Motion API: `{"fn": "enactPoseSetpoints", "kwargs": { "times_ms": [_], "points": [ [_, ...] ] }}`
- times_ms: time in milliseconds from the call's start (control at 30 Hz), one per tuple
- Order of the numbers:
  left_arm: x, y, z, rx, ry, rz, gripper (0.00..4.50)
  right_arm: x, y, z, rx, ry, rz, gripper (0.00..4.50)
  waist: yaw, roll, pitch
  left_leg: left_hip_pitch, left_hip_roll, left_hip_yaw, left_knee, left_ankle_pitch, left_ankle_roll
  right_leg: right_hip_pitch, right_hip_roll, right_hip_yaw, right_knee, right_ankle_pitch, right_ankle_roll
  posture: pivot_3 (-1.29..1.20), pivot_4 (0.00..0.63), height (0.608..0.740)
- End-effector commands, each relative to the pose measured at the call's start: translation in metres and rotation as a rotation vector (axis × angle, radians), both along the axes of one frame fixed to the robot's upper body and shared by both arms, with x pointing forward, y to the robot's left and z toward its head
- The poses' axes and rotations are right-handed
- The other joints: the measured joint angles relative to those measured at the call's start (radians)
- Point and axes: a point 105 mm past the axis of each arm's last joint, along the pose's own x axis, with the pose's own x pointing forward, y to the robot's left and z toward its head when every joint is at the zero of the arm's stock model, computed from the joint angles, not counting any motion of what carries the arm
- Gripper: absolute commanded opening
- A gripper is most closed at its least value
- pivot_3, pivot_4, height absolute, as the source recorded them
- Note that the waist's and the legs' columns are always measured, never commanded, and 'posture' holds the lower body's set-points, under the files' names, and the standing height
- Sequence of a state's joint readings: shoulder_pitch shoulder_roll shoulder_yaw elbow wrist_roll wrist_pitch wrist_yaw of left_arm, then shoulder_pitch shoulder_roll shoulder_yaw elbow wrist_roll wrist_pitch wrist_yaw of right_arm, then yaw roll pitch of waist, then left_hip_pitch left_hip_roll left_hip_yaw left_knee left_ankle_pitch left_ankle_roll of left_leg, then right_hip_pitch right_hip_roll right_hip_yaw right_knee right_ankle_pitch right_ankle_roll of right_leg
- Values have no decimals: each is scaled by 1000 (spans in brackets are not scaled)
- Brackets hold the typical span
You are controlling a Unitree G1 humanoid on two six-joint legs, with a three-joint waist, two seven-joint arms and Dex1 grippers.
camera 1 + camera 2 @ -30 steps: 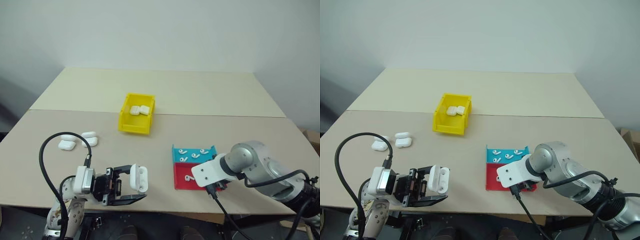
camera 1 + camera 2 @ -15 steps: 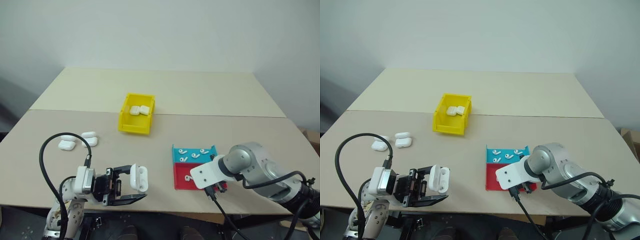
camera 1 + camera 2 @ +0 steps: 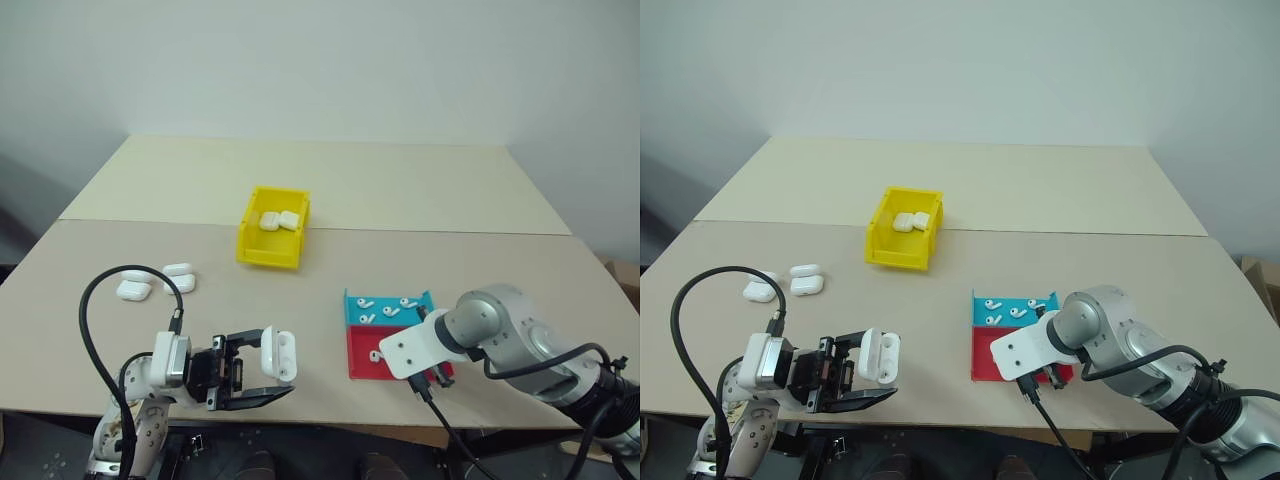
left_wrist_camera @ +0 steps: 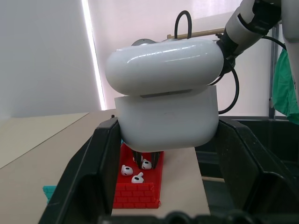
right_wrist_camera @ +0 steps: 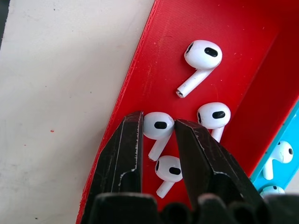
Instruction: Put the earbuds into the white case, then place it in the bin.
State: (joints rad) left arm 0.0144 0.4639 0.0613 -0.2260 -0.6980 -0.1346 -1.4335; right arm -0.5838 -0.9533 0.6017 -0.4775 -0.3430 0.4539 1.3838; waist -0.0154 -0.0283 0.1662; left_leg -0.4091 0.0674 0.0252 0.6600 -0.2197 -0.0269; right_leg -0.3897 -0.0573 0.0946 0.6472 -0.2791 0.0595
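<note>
At far left of the table (image 3: 420, 190), two spare cases (image 3: 155, 282) lying unused. Near the front edge, left gripper (image 3: 258, 378) clamped tight on the white case (image 3: 277, 357), held clear of the surface with lid hinged open and facing right; nothing visible inside from these angles. Further back, centre-left, the bin (image 3: 272, 241) holding two closed cases already, judged as completed rounds. To the right, blue tray (image 3: 388, 308) and, in front of it, red tray (image 5: 154, 51), each stocked with loose earbuds (image 5: 202, 58). Over the red tray, right gripper (image 5: 158, 128) pointing steeply down, fingers (image 5: 128, 140) narrowed to either side of one earbud head near the tray wall, seemingly touching it; firm hold not confirmed. Judged stage: picking a bud for the present case. Outstanding: lifting it, seating buds in the case, shutting the lid, dropping the case in the bin.
</note>
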Motion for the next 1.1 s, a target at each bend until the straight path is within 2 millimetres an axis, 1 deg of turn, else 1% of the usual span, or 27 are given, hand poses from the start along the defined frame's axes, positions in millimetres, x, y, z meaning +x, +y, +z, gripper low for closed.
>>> {"fn": "enactPoseSetpoints", "kwargs": {
  "times_ms": [33,67,167,367,433,500,567,667,767,867,967,1067,1100],
  "points": [
    [-3,-3,6,2,-52,-7,2726,3,-2,4,0,-26,-2,1447,0,0,0,0,0,0,0,0,0,0,0,0,0,0,0,0,150,740],
    [-3,-3,6,3,-52,-5,2726,4,-2,3,-1,-27,-3,1447,0,0,0,0,0,0,0,0,0,0,0,0,0,0,0,0,150,740],
    [-3,-3,6,4,-51,-3,2726,4,-4,3,-5,-30,-6,892,0,0,0,0,0,0,0,0,0,0,0,0,0,0,0,0,150,740],
    [-3,-2,6,5,-50,-3,2726,5,-3,2,-1,-32,-9,892,0,0,0,1,0,0,0,0,0,1,0,0,0,0,0,0,150,740],
    [-3,-3,10,-14,-47,-8,2726,5,-2,4,9,-37,-14,892,0,0,0,1,0,0,0,0,0,1,0,0,0,0,0,0,150,740],
    [-2,-5,17,-51,-35,-4,2726,3,-1,9,31,-38,-22,892,0,0,0,1,0,0,0,0,0,1,0,0,0,0,0,0,150,740],
    [-2,-8,28,-98,-28,-8,2726,-2,1,20,86,-28,-40,892,1,0,0,0,0,0,0,0,0,0,0,0,0,0,0,0,150,740],
    [-5,-14,44,-152,-19,-37,2726,-7,3,46,212,-34,-91,892,3,0,0,-1,0,0,0,0,0,0,0,0,0,0,0,0,150,740],
    [-9,-15,53,-187,4,-73,2726,-12,0,70,353,-31,-154,892,2,0,0,-1,0,-1,0,0,0,0,0,0,0,0,0,0,150,740],
    [-10,-13,57,-190,25,-100,2726,-14,-4,95,529,-50,-210,892,2,0,0,-1,0,-1,0,0,0,0,0,0,0,0,0,0,150,740],
    [-12,-12,56,-178,28,-136,2726,-18,-4,116,699,-58,-227,892,-2,0,0,0,0,-1,0,0,0,1,0,0,0,0,0,0,150,740],
    [-12,-12,55,-169,26,-149,2726,-23,2,143,902,-105,-159,892,-2,0,0,0,0,-1,0,0,0,1,1,0,0,0,0,0,150,740],
    [-12,-11,55,-169,23,-151,2726,-25,3,148,944,-119,-142,892,-1,0,0,0,0,-1,0,0,0,1,1,0,0,0,0,0,150,740]
  ]
}}
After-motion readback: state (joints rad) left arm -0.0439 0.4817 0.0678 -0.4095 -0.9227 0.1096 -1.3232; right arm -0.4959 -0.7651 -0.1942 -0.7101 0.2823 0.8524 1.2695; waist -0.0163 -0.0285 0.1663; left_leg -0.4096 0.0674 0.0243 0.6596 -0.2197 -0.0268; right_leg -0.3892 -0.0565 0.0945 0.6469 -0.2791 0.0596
